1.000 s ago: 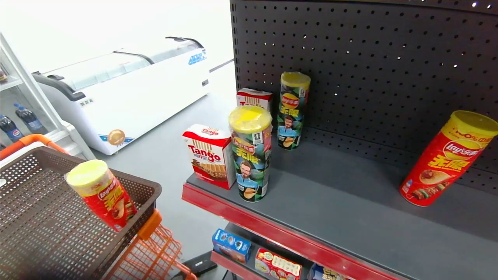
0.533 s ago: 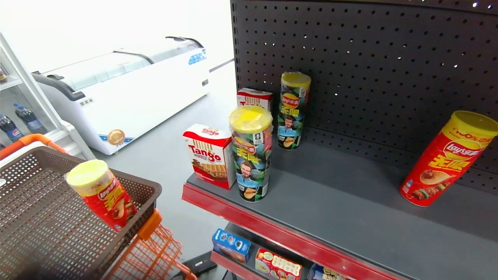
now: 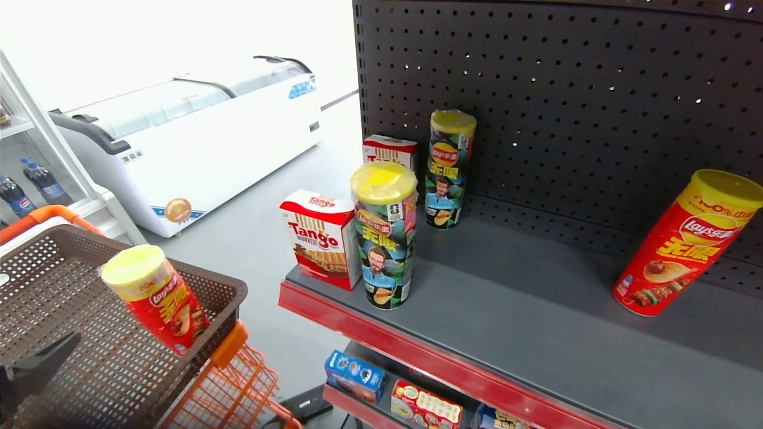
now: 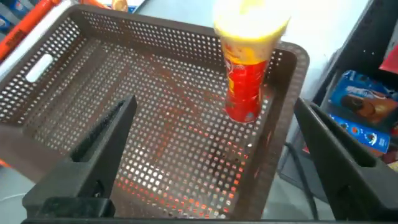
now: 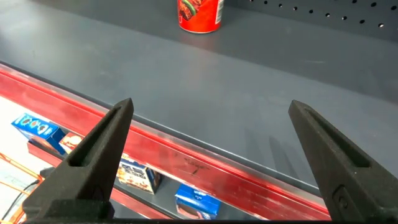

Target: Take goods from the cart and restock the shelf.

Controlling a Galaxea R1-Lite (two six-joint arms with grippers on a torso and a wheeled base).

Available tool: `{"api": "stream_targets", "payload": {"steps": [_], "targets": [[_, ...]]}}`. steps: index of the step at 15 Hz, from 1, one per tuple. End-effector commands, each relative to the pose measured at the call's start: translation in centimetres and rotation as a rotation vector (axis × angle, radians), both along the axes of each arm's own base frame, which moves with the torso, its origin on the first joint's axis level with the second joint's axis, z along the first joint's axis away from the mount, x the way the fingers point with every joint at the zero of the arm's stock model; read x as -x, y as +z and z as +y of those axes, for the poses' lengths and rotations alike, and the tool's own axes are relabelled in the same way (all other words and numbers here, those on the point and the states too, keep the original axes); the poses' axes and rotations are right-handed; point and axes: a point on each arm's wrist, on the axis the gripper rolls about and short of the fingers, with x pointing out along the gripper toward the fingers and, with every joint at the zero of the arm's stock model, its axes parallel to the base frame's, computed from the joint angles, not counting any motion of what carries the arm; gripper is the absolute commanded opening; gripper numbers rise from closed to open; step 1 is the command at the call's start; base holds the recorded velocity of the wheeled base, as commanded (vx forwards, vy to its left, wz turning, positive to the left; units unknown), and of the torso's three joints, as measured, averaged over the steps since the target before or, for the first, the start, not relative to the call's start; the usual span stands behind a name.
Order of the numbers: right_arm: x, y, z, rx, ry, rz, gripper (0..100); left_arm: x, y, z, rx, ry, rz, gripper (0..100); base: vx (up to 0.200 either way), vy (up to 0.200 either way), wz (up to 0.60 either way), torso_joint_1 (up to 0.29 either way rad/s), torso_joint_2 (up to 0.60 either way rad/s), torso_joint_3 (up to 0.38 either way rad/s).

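A red chip can with a yellow lid (image 3: 154, 296) (image 4: 247, 59) stands upright in the brown perforated basket (image 3: 71, 363) (image 4: 124, 118) on the orange cart. My left gripper (image 4: 214, 155) hangs open above the basket, the can standing beyond its fingers; one finger (image 3: 33, 364) shows at the lower left of the head view. Another red chip can (image 3: 685, 244) (image 5: 200, 14) stands on the grey shelf (image 3: 536, 322) (image 5: 217, 87) at the right. My right gripper (image 5: 214, 158) is open in front of the shelf's red edge, with nothing between its fingers.
Two green chip cans (image 3: 384, 235) (image 3: 448, 168) and two wafer boxes (image 3: 322, 238) (image 3: 388, 152) stand at the shelf's left end. The shelf's middle is bare. Snack boxes (image 3: 354, 375) lie on the lower shelf. A white chest freezer (image 3: 191, 143) stands beyond the cart.
My left gripper's finger has come into the head view at the lower left, over the basket. The cans and boxes have not moved.
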Motion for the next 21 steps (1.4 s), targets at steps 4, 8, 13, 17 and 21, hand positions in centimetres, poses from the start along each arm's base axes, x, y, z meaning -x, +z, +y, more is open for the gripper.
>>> {"api": "stream_targets", "payload": {"steps": [4,8,13,17,21], "targets": [[0.0,0.0,0.0,0.000,0.001,0.001,100,-5.1,-4.1,0.8,0.154,-0.085,0.108,100,0.000,0.000,0.00,0.000,0.00,0.000],[0.0,0.0,0.0,0.000,0.001,0.001,100,-8.3,-5.4,0.9,0.156,-0.135,0.115,100,0.000,0.000,0.00,0.000,0.00,0.000],[0.0,0.0,0.0,0.000,0.001,0.001,100,-11.7,-7.7,1.4,0.125,-0.135,0.073,100,0.000,0.000,0.00,0.000,0.00,0.000],[0.0,0.0,0.0,0.000,0.001,0.001,100,-13.3,-8.1,0.9,0.113,-0.171,-0.006,100,0.000,0.000,0.00,0.000,0.00,0.000],[0.0,0.0,0.0,0.000,0.001,0.001,100,-14.4,-9.1,1.4,0.110,-0.164,-0.018,100,0.000,0.000,0.00,0.000,0.00,0.000]]}}
